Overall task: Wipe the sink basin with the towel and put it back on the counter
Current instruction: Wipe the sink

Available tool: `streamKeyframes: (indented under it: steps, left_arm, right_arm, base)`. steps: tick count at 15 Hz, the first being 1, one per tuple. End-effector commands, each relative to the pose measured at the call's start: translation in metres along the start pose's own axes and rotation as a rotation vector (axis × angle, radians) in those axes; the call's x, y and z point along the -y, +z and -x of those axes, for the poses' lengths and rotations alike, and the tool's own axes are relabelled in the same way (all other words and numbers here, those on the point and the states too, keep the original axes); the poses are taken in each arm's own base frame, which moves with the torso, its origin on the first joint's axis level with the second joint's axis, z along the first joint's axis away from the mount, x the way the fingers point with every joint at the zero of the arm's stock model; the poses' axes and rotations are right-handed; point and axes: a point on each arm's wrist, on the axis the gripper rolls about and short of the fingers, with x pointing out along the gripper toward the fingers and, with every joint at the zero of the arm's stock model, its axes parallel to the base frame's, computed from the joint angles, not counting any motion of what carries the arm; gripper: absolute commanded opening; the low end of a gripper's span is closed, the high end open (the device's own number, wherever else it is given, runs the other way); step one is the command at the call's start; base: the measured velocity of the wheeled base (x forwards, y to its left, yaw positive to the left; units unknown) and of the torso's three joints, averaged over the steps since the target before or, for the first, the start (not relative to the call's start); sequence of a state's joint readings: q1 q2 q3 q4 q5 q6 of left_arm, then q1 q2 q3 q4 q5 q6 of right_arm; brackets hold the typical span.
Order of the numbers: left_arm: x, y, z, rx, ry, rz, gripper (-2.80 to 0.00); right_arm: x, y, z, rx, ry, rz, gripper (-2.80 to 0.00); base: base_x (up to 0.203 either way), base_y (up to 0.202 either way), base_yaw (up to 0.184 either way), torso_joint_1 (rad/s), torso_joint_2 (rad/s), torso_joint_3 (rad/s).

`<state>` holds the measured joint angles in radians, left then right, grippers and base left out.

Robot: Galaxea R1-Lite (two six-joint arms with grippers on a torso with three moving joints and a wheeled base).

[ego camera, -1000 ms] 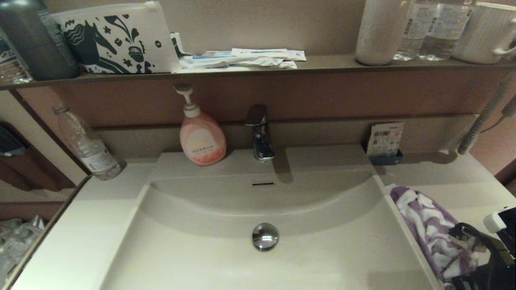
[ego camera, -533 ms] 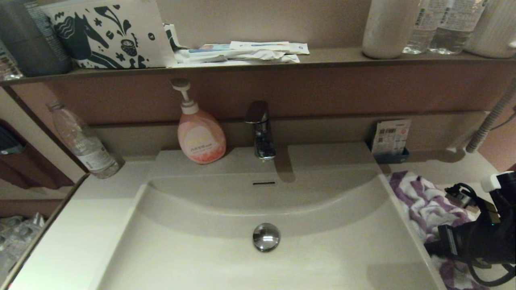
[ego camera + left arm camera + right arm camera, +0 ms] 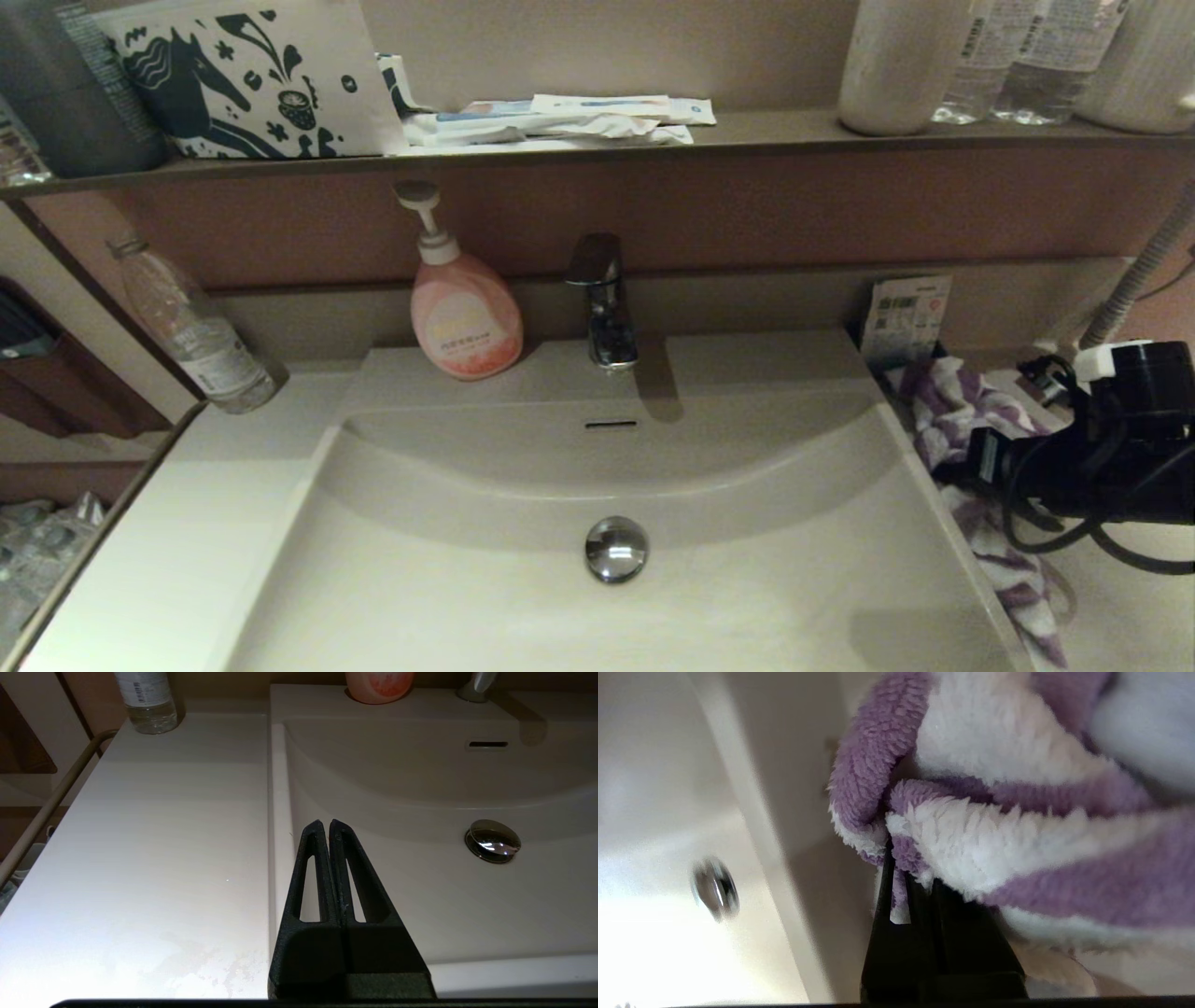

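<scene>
The purple and white striped towel (image 3: 1004,560) hangs bunched over the counter (image 3: 1125,611), just right of the sink basin (image 3: 448,588). My right gripper (image 3: 952,464) is shut on the towel's upper part and holds it up; its lower end trails down along the basin's right rim. Close up, the towel (image 3: 1017,849) wraps over the fingertips of the right gripper (image 3: 903,861) and hides them. The chrome drain plug (image 3: 615,549) sits in the middle of the bowl. My left gripper (image 3: 325,825) is shut on nothing, parked over the basin's left rim (image 3: 276,812).
A pink soap pump bottle (image 3: 464,317) and the chrome faucet (image 3: 602,299) stand behind the bowl. A water bottle (image 3: 196,331) leans at the back left. A card holder (image 3: 906,313) stands just behind the towel, a grey hose (image 3: 1134,280) beside it. The dark shelf (image 3: 747,140) above carries bottles and packets.
My right arm has swung toward the back wall with the towel in its grip. The towel has moved back along the counter, still in the gripper.
</scene>
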<state>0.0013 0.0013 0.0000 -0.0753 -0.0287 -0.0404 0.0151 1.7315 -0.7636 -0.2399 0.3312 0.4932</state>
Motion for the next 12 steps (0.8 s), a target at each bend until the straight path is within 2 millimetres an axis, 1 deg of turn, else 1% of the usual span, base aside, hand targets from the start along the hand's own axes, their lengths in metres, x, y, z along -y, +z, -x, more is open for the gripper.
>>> streamKeyframes:
  steps: [1, 2, 4, 6, 7, 9, 12]
  left_arm:
    - [0.0, 0.0, 0.0, 0.001, 0.0, 0.001, -2.8]
    - [0.0, 0.0, 0.0, 0.0, 0.0, 0.001, -2.8]
    - [0.0, 0.0, 0.0, 0.001, 0.0, 0.001, -2.8]
    - [0.0, 0.0, 0.0, 0.0, 0.0, 0.001, -2.8]
    - [0.0, 0.0, 0.0, 0.0, 0.0, 0.001, -2.8]
    - [0.0, 0.0, 0.0, 0.001, 0.0, 0.001, -2.8]
    - [0.0, 0.0, 0.0, 0.001, 0.0, 0.001, -2.8]
  right_arm:
    - [-0.004, 0.001, -0.02, 0.001, -0.011, -0.001, -2.8]
    - [-0.011, 0.006, -0.028, 0.031, -0.025, 0.0, -2.8]
    - [-0.022, 0.019, -0.032, 0.08, -0.01, -0.038, -2.8]
    - [-0.03, 0.016, -0.031, 0.072, 0.003, -0.044, -2.8]
    - [-0.032, 0.011, -0.027, 0.053, 0.003, -0.04, -2.8]
    - [-0.034, -0.006, -0.015, -0.048, -0.043, -0.026, -2.8]
    - [-0.03, -0.035, 0.013, -0.187, -0.089, 0.035, -2.8]
  base:
    - [0.0, 0.0, 0.0, 0.0, 0.0, 0.0]
    - [0.0, 0.0, 0.0, 0.0, 0.0, 0.0]
    - [0.0, 0.0, 0.0, 0.0, 0.0, 0.0]
    - [0.0, 0.0, 0.0, 0.0, 0.0, 0.0]
    - [0.0, 0.0, 0.0, 0.0, 0.0, 0.0]
    - [0.0, 0.0, 0.0, 0.0, 0.0, 0.0]
    - [0.0, 0.0, 0.0, 0.0, 0.0, 0.0]
